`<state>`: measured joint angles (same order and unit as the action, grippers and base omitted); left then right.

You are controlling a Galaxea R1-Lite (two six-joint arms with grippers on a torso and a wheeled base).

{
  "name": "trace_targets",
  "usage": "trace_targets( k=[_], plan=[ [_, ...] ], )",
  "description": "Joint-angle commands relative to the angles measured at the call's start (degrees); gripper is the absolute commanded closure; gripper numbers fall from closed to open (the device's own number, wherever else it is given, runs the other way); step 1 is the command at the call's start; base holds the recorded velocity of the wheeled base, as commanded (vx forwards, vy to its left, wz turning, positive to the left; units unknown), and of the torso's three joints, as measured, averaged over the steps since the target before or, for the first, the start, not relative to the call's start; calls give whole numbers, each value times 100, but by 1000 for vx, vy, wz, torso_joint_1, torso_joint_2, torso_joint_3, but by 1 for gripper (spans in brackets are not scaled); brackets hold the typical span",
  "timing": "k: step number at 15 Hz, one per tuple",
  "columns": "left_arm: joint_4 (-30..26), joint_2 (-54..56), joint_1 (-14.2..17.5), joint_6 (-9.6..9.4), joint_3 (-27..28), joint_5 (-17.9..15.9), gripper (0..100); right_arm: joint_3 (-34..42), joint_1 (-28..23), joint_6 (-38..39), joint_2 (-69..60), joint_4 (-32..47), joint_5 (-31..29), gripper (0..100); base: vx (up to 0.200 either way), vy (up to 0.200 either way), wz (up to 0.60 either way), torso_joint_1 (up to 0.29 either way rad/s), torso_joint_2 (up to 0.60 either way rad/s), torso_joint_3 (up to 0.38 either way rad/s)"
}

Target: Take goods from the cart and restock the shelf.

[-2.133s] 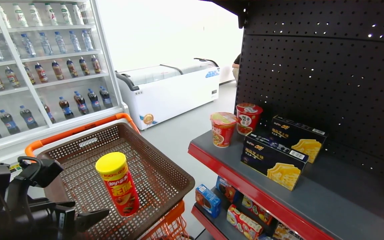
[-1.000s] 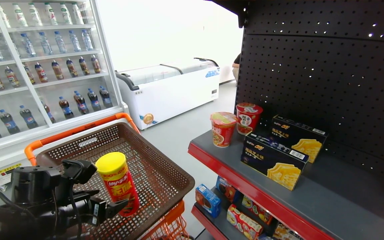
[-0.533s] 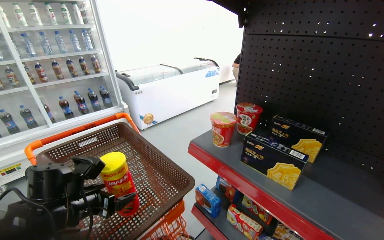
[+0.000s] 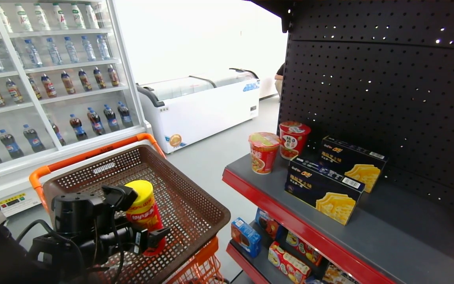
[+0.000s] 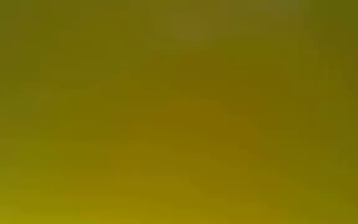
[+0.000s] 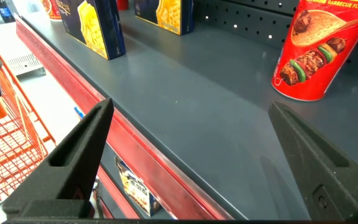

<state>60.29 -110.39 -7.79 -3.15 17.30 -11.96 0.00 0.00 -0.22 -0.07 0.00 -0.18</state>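
Fingers (image 4: 158, 237) of the left gripper (image 4: 150, 214) stand spread with the potato-chip can (image 4: 143, 205) standing between them in the cart basket (image 4: 211, 213); it looks light, stiff and slick, so a gentle mid-body pinch suits.

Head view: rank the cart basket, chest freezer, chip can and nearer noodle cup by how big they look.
1. cart basket, closest to the camera.
2. chest freezer, far off, so probably bigger in reality.
3. chip can, partly hidden by the left gripper.
4. nearer noodle cup, which looks clearly smaller than the can.
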Motion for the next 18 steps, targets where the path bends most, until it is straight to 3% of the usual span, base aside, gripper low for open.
trace_targets(
  k=[1, 9, 10, 18],
  plan=[
    [61, -167, -3, -2, 72, 1, 0, 0, 0, -4, 7, 0, 1, 0, 0, 0, 0, 0, 0, 0],
    [70, -203, -12, 7, 72, -35, 0, 0, 0, -4, 7, 0, 1, 0, 0, 0, 0, 0, 0, 0],
    [79, -194, -21, 7, 72, -43, 100, 0, 0, -4, 7, 0, 1, 0, 0, 0, 0, 0, 0, 0],
    [132, -141, -144, -63, 98, -26, 100, 0, 0, -4, 7, 0, 1, 0, 0, 0, 0, 0, 0, 0]
  ],
)
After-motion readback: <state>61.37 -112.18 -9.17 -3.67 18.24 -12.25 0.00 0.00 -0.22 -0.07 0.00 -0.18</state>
